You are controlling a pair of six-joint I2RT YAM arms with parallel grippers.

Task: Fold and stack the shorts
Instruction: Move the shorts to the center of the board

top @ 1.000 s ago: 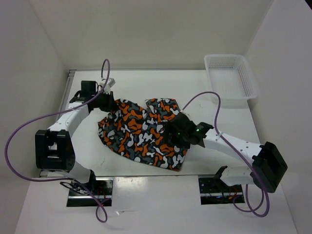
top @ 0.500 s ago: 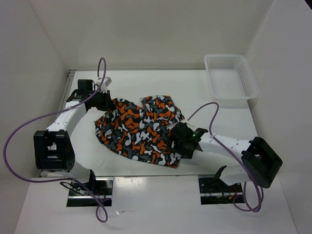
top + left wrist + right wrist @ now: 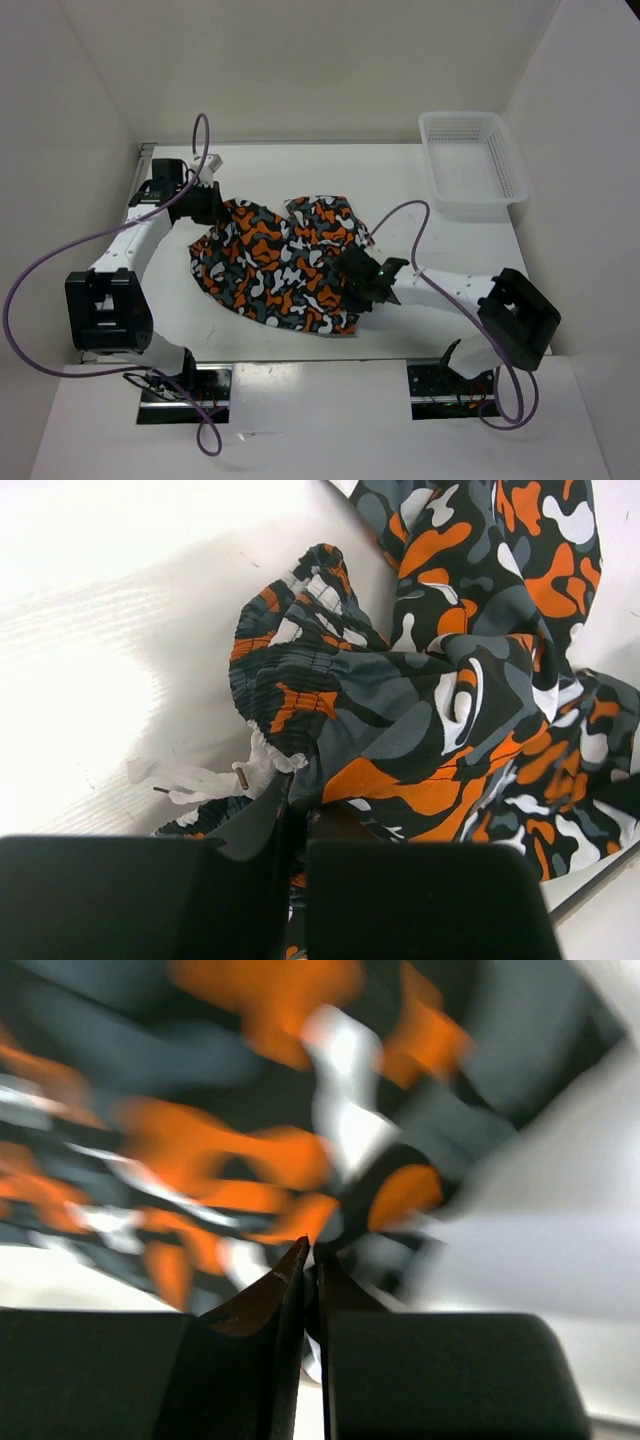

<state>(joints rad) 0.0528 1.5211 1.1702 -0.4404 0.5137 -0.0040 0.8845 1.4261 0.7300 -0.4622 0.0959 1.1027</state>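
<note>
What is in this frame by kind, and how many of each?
Camouflage shorts: 1
White mesh basket: 1
Grippers: 2, the left gripper and the right gripper, each pinching the shorts
Total: 4

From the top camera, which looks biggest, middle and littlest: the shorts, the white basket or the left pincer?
1. shorts, spread widest.
2. basket, clearly smaller.
3. left pincer, smallest by far.
</note>
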